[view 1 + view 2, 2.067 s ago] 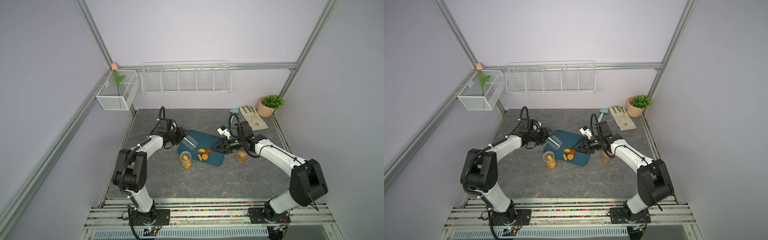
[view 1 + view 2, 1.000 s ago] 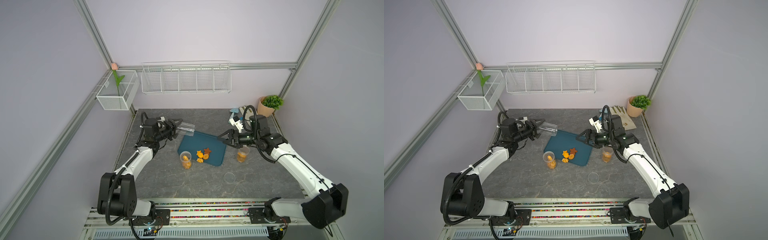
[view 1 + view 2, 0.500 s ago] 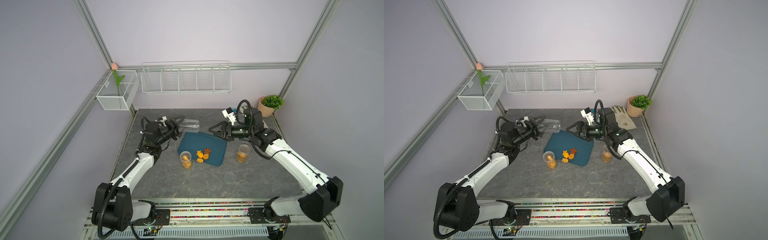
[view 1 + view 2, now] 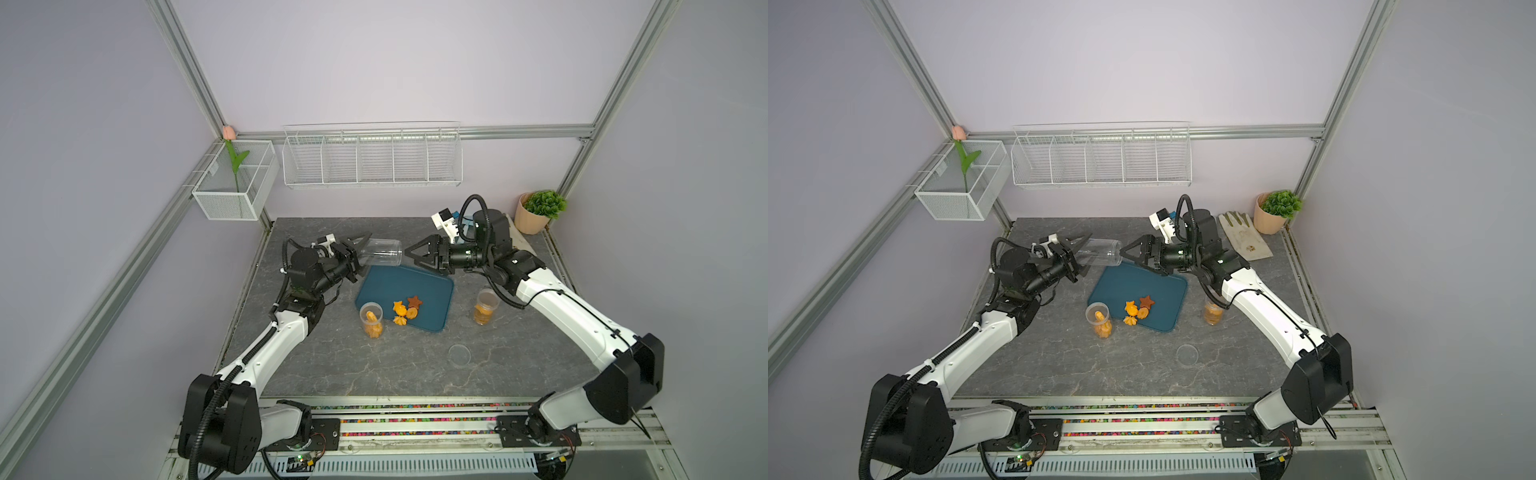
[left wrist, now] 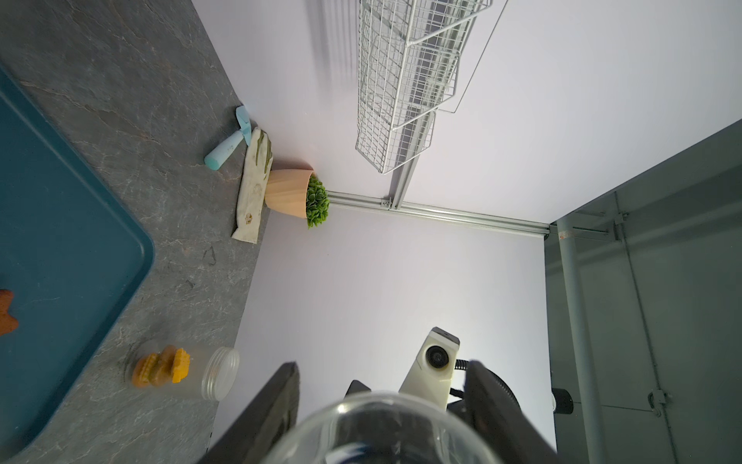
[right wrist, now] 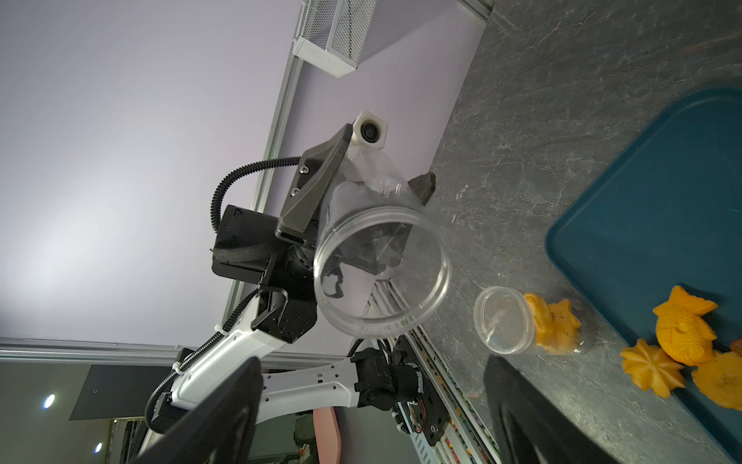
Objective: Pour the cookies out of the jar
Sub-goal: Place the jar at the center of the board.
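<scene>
So, the left pincer (image 4: pixel 368 253) is seen clamped on the closed end of the clear jar (image 4: pixel 384 252). The jar is held roughly level up in the air, mouth turned toward the other arm. Nothing can be made out inside it in the right wrist view, so it's taken to be empty. The right pincer (image 4: pixel 412 257) is still being moved in toward that mouth, jaws spread wide, nothing gripped. Whether the rim is touched can't be told.

What's changed: a couple of seconds back both arms were kept low over the tray (image 4: pixel 432 291), with the jar tipped down at it. Since then the jar has been lifted and levelled, and the right pincer has been brought up off the tray to face it. That reads like the pour being finished for this jar, with a hand-off or put-down probably next.

The cookies (image 4: pixel 405 311) are found well below both pincers: four bunched near the tray's front edge, brown star included. More are left sitting in a second jar (image 4: pixel 371 320) just beside the tray's corner on the left arm's side. A third jar (image 4: pixel 485 307) is stood on the desk (image 4: pixel 374 374) on the right arm's side, so the job probably isn't wrapped up yet. A loose lid (image 4: pixel 459 354) is left nearer the front.
</scene>
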{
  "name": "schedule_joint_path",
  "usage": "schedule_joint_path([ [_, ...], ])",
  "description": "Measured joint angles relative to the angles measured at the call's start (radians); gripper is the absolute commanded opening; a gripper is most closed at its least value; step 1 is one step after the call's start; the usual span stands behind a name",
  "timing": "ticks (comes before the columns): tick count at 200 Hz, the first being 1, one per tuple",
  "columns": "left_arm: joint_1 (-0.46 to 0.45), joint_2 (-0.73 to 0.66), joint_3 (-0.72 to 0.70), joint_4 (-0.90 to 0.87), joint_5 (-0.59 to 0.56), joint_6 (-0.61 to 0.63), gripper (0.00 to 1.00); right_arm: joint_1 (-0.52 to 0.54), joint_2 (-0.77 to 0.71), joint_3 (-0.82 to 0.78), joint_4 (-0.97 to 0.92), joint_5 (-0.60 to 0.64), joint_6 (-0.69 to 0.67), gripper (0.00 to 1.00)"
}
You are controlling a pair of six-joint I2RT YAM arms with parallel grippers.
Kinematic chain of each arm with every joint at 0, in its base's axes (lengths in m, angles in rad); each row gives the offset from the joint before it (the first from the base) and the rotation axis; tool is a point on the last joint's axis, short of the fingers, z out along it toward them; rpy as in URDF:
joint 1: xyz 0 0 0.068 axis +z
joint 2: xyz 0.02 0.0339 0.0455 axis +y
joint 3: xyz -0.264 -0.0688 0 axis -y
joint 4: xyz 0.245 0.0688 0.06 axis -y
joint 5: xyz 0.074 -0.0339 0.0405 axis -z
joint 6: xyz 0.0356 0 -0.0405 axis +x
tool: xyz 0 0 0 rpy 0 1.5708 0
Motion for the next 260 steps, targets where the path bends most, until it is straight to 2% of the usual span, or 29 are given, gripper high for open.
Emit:
schedule_joint_path([
  [75, -0.048, -0.030, 0.000, -0.013, -0.016, 0.001, 0.60, 0.044, 0.013, 0.035, -0.009, 0.005, -0.001, 0.88],
  [208, -0.040, -0.079, 0.000, -0.097, -0.059, 0.029, 0.60, 0.086, 0.051, 0.073, -0.029, 0.061, 0.015, 0.88],
  [260, -0.060, -0.137, -0.022, -0.134, -0.039, 0.043, 0.61, 0.121, 0.067, 0.127, -0.178, 0.142, -0.012, 0.88],
])
